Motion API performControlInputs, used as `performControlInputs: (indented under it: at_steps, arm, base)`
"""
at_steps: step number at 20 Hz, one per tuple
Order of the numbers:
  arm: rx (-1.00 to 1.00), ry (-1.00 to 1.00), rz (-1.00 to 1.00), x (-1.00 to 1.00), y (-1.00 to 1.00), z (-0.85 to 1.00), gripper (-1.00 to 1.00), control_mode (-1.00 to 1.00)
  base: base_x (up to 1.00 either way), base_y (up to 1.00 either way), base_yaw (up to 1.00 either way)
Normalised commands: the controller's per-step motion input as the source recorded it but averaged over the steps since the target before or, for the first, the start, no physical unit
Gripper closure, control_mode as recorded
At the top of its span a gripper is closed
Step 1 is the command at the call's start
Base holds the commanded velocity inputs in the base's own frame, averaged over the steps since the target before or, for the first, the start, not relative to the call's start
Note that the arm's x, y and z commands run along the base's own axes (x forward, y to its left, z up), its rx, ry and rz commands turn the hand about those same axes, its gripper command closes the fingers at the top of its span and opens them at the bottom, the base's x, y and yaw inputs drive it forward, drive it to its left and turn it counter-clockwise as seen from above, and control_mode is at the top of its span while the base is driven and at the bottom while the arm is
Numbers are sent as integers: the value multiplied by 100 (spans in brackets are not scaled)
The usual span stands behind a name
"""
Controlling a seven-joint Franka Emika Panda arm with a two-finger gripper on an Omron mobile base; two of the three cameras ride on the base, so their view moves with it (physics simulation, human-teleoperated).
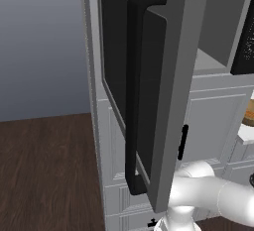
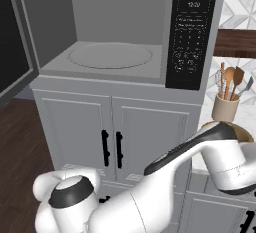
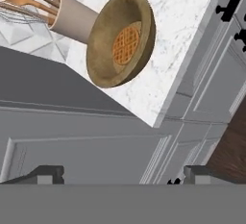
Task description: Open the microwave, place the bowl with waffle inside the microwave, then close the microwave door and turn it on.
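The microwave [image 2: 120,22] stands open, its grey cavity and round turntable [image 2: 110,56] bare. The microwave door [image 1: 149,91] is swung wide toward the base, its long black bar handle [image 1: 134,91] facing me; the door's edge also shows at the left [image 2: 12,52]. The brownish bowl [image 3: 122,38] with a round waffle [image 3: 126,43] in it sits on the marble counter [image 3: 187,21] to the right of the microwave. A sliver of the bowl's rim [image 2: 244,133] peeks out behind my arm. My gripper [image 3: 122,175] is open, apart from the bowl and pointing toward it, with nothing between its fingertips [image 3: 48,174].
A beige utensil holder [image 2: 226,108] with wooden spoons stands right behind the bowl [image 3: 72,16]. The black keypad panel [image 2: 192,32] is at the microwave's right. Grey cupboard doors with black handles [image 2: 112,149] are below. Dark wooden floor [image 1: 44,170] lies to the left.
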Motion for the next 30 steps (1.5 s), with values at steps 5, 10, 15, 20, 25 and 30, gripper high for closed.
performControlInputs:
  at_steps: [5, 10, 15, 20, 25, 30]
  arm:
    - [9, 0, -3, 39, -17, -25, -100, -100]
    - [12, 0, -5, 29, -34, -28, -100, -100]
    - [9, 1, -4, 26, -23, -22, -100, -100]
    - [4, 3, -3, 17, -11, -26, -100, -100]
    - [0, 1, -5, 18, -5, -32, -100, -100]
    - [0, 0, -6, 19, 0, -29, -100, -100]
  base:
    - [0, 0, 0]
    - [0, 0, 0]
    - [0, 0, 0]
    - [0, 0, 0]
    - [0, 0, 0]
    - [0, 0, 0]
